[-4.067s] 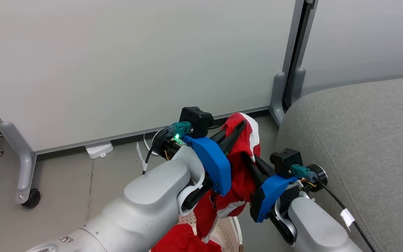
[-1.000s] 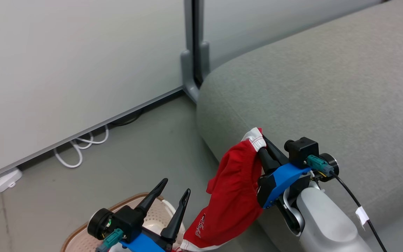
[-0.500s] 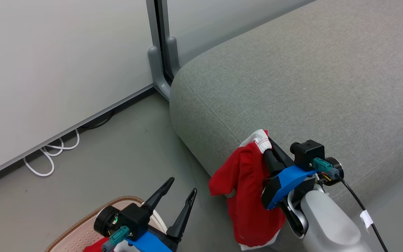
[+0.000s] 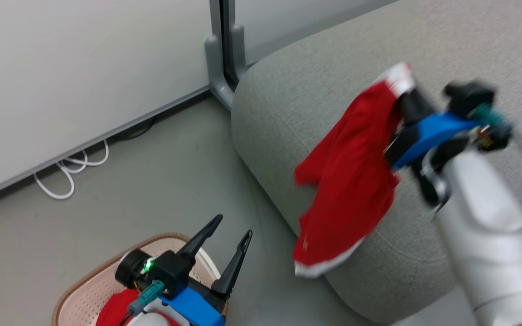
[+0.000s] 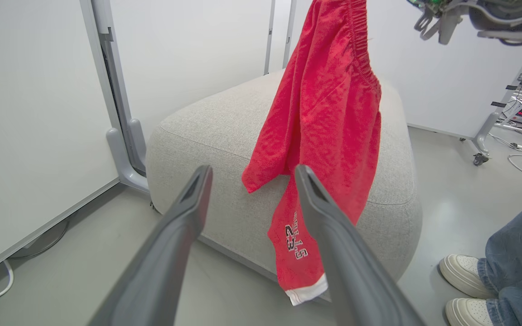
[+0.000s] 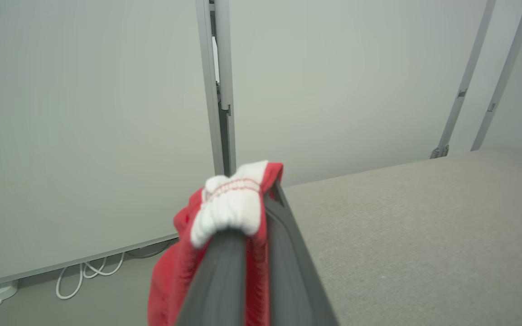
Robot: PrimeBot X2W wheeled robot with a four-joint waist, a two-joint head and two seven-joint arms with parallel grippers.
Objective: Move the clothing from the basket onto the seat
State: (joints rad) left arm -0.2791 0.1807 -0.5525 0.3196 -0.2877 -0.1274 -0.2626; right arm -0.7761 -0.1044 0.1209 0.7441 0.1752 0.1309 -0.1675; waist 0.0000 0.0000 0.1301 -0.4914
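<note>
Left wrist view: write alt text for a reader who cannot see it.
A pair of red shorts marked 23 hangs from above in front of a grey sofa. The left gripper stands open and empty in the foreground. A person's white shoes and jeans show at lower right.

Seat (image 4: 447, 40) at right; wall panel (image 4: 84, 59) behind the floor (image 4: 161, 181) at left, its post (image 4: 224, 50) just behind the seat's left corner; cables (image 4: 68, 179) on the floor along the panel's foot; basket (image 4: 84, 290) on the floor at lower left, apart from the seat; left gripper (image 4: 233, 225) above the basket's right rim; garment (image 4: 351, 181) hanging from the right gripper (image 4: 406, 97), before the seat's corner; second garment (image 4: 109, 312) in the basket; a person's shoes (image 5: 465, 280) on the floor, right of the seat in the left wrist view.
</note>
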